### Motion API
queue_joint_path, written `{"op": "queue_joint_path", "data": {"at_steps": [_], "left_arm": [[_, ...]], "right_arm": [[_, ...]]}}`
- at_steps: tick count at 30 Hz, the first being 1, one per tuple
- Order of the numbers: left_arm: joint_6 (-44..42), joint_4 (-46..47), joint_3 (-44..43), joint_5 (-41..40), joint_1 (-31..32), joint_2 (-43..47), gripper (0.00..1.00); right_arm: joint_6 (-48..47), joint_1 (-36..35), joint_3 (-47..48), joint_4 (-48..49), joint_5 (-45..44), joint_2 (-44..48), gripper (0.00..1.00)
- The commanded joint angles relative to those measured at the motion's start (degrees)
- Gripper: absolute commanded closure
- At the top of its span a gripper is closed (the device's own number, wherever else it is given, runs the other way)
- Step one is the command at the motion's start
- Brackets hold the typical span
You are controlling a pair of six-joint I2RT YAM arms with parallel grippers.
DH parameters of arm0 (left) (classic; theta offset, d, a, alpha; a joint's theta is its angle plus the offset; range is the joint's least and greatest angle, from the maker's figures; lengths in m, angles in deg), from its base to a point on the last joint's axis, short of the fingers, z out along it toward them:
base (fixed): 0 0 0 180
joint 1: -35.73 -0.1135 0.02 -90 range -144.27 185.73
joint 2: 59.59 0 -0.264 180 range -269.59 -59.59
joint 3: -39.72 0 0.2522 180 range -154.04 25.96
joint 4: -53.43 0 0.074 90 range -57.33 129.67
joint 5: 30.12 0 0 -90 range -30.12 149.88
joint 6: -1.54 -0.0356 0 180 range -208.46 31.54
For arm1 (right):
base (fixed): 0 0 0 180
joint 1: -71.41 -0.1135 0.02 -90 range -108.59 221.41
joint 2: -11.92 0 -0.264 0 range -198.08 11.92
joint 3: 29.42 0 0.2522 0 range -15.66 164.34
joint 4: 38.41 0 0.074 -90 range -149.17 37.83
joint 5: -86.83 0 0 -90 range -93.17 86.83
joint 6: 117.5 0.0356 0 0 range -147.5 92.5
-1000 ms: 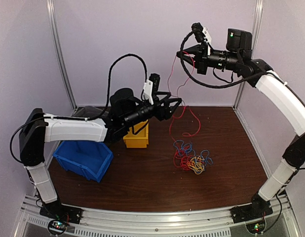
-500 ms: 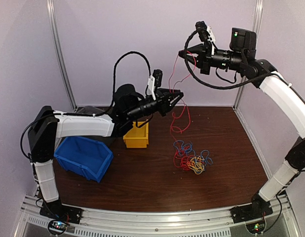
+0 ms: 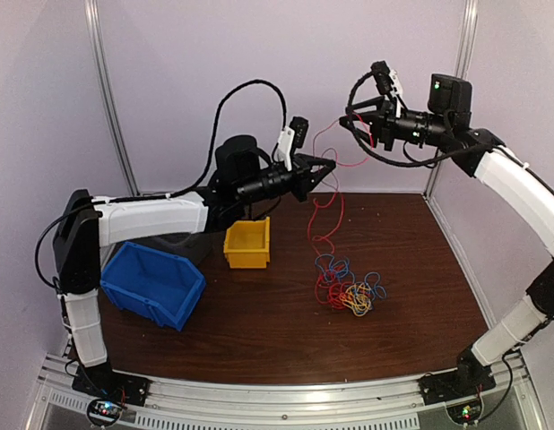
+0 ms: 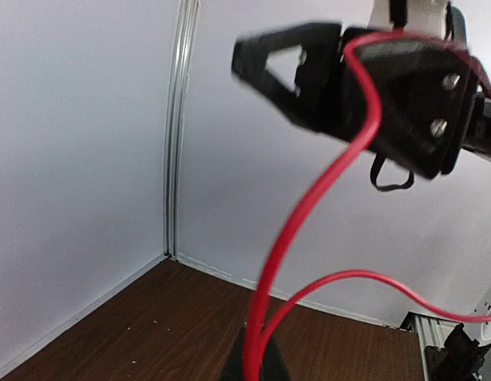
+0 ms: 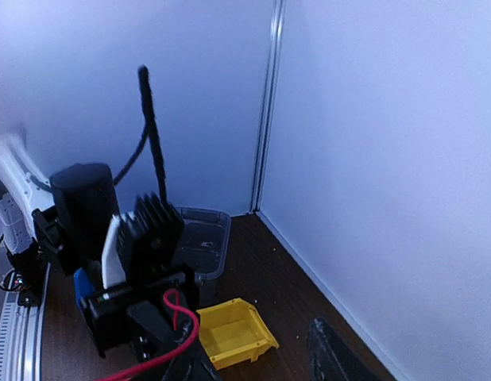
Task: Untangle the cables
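Left fingers (image 3: 329, 167): shut tight on one thin red cable strand (image 4: 309, 200), high over the table's far edge | right fingers (image 3: 350, 119): parted, same strand draped against one | tangled red, blue and yellow-orange cables (image 3: 350, 288): centre-right of the dark wooden table (image 3: 259, 331)

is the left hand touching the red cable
Touching. Left wrist view shows the red cable running down into the shut left hand.
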Motion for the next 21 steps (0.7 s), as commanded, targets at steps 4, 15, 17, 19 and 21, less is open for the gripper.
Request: {"op": "queue_joint_path", "data": {"at_steps": [4,15,17,19,21], "left_arm": [[-7.47,-19.89,-30.45,-4.7,-2.71,0.51,1.0],[-7.68,-22.13,-45.32,-9.38,-2.72,-0.3,1.0],[-8.48,-22.01,-41.66,-10.86,-2.71,1.82,1.0],[-9.75,-21.68,-36.13,-13.21,-2.73,4.9,1.0],[-11.76,-22.26,-30.9,-15.83,-2.74,7.45,1.0]], "right_arm": [[17.18,11.08,-34.98,24.26,4.97,8.75,0.4],[8.77,9.77,-50.7,27.17,5.73,6.5,0.38],[7.69,9.84,-50.27,26.21,6.14,6.2,0.38],[6.15,9.97,-49.75,24.63,6.03,6.83,0.38],[4.9,10.11,-49.73,23.71,5.16,8.15,0.38]]}}
